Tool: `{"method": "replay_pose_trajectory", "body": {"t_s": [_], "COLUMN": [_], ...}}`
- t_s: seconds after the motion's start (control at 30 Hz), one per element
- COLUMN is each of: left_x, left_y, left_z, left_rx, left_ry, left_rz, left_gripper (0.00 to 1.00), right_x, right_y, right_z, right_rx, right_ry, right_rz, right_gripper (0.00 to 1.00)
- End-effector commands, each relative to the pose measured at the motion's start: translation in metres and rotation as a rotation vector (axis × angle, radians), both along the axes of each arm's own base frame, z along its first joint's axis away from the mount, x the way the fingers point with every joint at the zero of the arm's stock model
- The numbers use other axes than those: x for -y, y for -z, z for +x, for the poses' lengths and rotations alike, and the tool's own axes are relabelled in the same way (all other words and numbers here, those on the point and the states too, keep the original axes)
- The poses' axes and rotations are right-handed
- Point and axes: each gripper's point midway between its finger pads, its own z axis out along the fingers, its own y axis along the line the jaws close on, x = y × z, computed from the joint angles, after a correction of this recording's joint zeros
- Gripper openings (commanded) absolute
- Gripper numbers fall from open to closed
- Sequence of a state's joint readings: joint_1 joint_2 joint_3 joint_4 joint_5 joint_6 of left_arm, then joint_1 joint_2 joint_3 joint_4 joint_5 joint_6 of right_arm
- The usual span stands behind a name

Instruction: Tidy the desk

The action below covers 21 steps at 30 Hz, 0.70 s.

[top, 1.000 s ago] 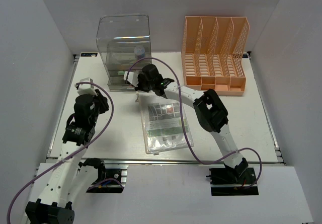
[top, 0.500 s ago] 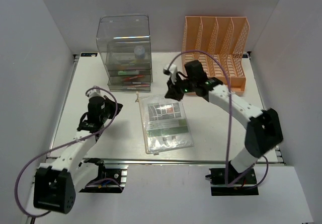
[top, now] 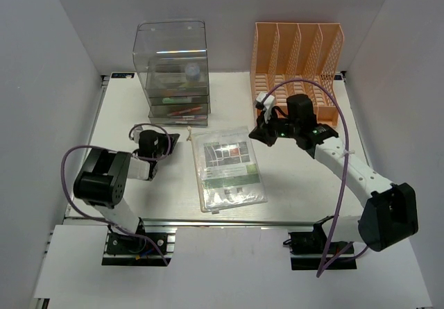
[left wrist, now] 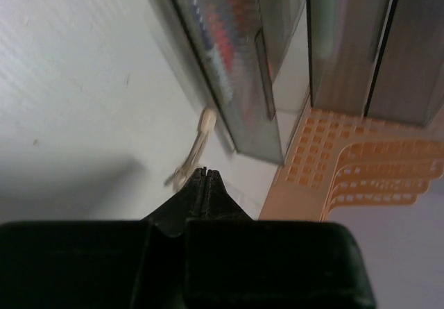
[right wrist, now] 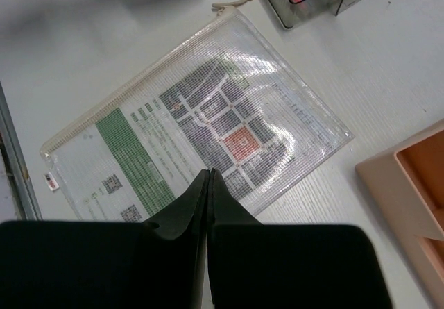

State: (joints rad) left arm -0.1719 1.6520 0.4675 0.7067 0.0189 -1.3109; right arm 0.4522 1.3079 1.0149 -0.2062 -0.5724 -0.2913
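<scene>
Zip pouch (top: 229, 166) flat on desk (top: 291, 184). Left gripper (left wrist: 206, 173) left of it, right gripper (right wrist: 209, 175) at its far right corner. Both pinched closed, empty.

A clear drawer box (top: 171, 73) stands at the back left, its bottom drawer pulled out. Red and green pens (top: 182, 111) show through the lower drawer fronts, and a small bluish round thing (top: 193, 69) sits higher up. Well apart to its right stands an orange rack (top: 297, 73) with four upright slots and latticed walls. A clear zip pouch (top: 227, 166) lies flat nearer the front, between the two. It holds a printed sheet (right wrist: 208, 139) with a green band, grey blocks and a red square. The cream zip pull (top: 189, 135) trails from the pouch's far left corner, just before the box.
</scene>
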Motion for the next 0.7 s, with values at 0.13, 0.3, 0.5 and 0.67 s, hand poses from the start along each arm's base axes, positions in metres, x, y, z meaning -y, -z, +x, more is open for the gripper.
{"method": "replay_pose_trajectory", "body": {"t_s": [0.13, 0.3, 0.5, 0.67], "left_x": [-0.021, -0.019, -0.013, -0.008], "left_y": [-0.027, -0.013, -0.008, -0.008], "left_z": [0.069, 0.096, 0.118, 0.138], "left_rx": [0.139, 0.092, 0.098, 0.112], "left_ry": [-0.215, -0.236, -0.247, -0.242], "left_rz": [-0.076, -0.066, -0.08, -0.107], "left_gripper": [0.0, 0.0, 0.0, 0.0], "right_x": [0.011, 0.018, 0.026, 0.03], "right_y": [-0.02, -0.025, -0.033, -0.031], "right_z": [-0.003, -0.005, -0.007, -0.005], "right_rx": [0.12, 0.142, 0.176, 0.172], "right_ry": [-0.016, -0.008, 0.003, 0.011], "right_rz": [0.052, 0.057, 0.073, 0.07], "right_gripper": [0.0, 0.0, 0.0, 0.0]}}
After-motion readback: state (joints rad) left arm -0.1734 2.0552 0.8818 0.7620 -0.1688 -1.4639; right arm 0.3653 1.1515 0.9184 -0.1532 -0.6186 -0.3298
